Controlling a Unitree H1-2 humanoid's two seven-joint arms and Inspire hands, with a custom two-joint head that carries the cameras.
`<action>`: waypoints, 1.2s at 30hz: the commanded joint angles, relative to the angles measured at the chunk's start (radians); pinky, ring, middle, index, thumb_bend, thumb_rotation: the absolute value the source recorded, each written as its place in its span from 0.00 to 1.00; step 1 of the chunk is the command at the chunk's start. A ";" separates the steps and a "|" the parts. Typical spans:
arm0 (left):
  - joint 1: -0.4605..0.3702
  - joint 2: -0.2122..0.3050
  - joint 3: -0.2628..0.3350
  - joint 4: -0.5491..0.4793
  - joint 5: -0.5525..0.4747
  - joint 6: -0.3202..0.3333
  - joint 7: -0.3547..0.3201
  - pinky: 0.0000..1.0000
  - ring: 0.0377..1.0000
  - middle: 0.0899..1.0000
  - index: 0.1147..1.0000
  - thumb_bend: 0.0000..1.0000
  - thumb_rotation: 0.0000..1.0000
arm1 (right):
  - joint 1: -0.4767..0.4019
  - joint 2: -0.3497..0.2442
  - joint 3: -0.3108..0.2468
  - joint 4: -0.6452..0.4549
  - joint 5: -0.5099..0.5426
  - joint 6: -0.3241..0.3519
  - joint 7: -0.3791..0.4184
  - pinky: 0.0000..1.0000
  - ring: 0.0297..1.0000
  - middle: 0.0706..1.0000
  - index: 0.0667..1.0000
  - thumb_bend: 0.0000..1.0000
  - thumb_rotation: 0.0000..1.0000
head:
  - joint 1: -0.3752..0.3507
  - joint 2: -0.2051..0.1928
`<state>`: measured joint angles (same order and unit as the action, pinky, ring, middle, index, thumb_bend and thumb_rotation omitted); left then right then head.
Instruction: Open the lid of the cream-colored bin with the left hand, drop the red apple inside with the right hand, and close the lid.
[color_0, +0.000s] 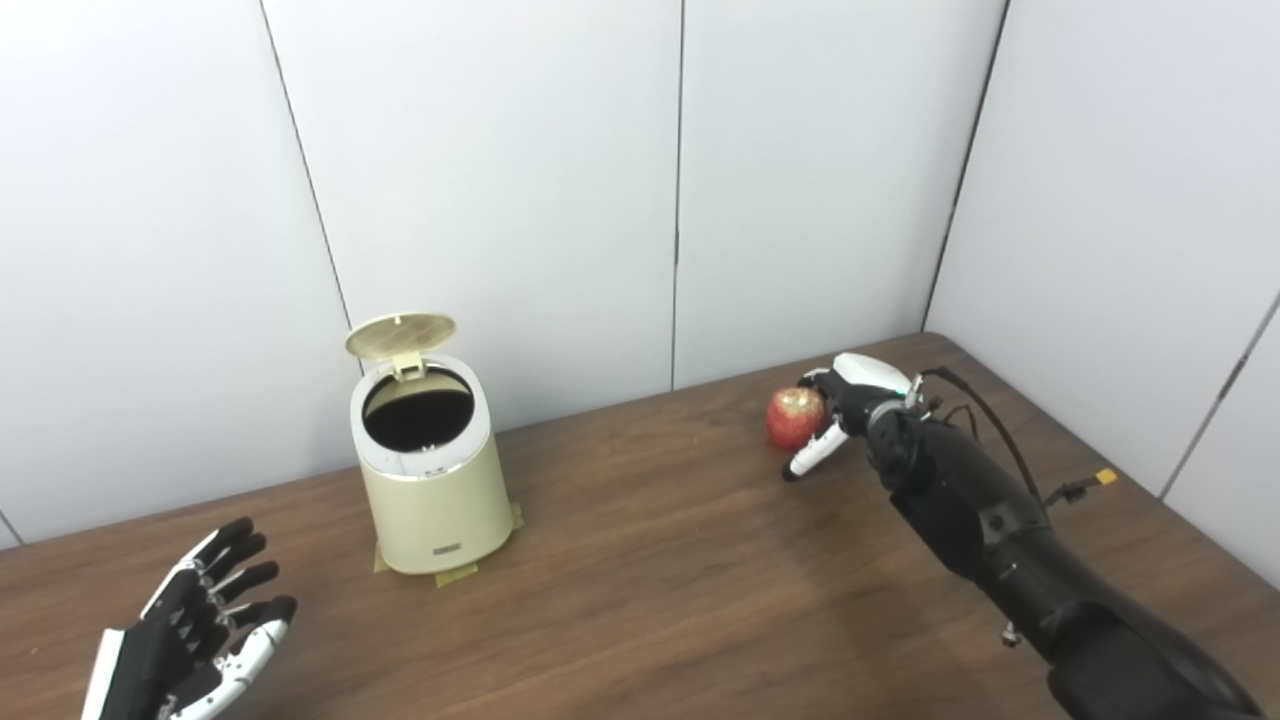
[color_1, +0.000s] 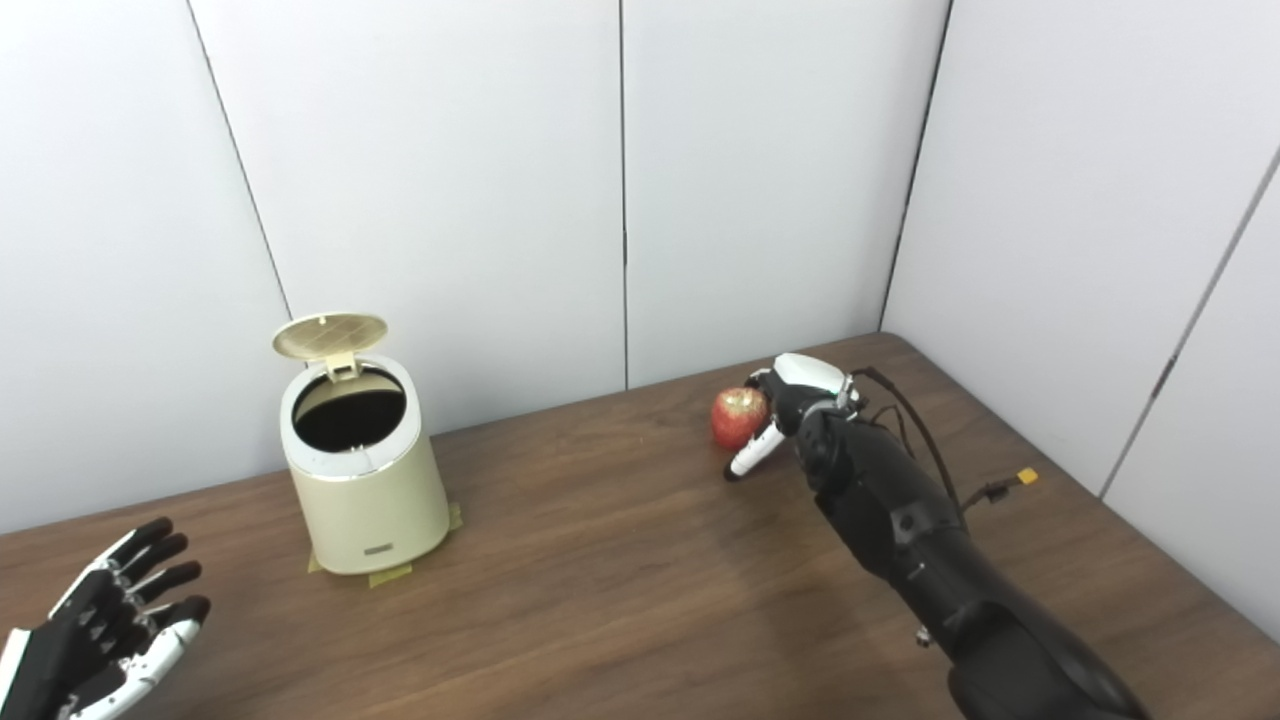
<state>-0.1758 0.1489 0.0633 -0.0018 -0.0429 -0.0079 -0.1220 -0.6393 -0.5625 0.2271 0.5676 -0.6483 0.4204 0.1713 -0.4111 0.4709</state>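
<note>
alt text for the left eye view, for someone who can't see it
The right robot hand reaches for a red apple on a wooden table. To the left a cream bin stands with its lid up, and the left robot hand waits open.

Matt wood table (color_0: 650, 560), glossy plastic bin (color_0: 435, 500)

Cream-colored cylindrical bin (color_0: 432, 490) stood upright on wooden table, round hinged lid (color_0: 400, 335) raised open, glossy red apple (color_0: 795, 417) lay well to its right.
</note>
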 joint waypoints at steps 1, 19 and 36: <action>-0.026 0.009 -0.001 -0.009 -0.002 -0.032 0.002 0.64 0.76 0.82 0.83 0.47 0.00 | -0.031 0.009 -0.001 -0.011 0.028 -0.030 -0.004 0.70 0.79 0.85 0.86 0.90 0.25 | 0.003 0.005; -0.022 0.011 -0.005 -0.006 0.001 -0.024 -0.004 0.64 0.78 0.83 0.83 0.52 0.09 | 0.020 0.052 -0.068 -0.052 0.064 -0.133 -0.224 0.46 0.48 0.50 0.44 0.55 0.01 | 0.015 0.018; -0.026 0.010 -0.014 0.014 0.013 -0.039 -0.004 0.63 0.76 0.82 0.83 0.53 0.11 | 0.026 0.043 -0.101 -0.061 0.096 -0.214 -0.288 0.40 0.40 0.45 0.46 0.52 0.00 | 0.035 0.022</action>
<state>-0.1711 0.1505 0.0541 0.0269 -0.0374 -0.0107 -0.1298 -0.5730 -0.4881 0.1441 0.5557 -0.5547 0.2371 -0.0919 -0.3759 0.4924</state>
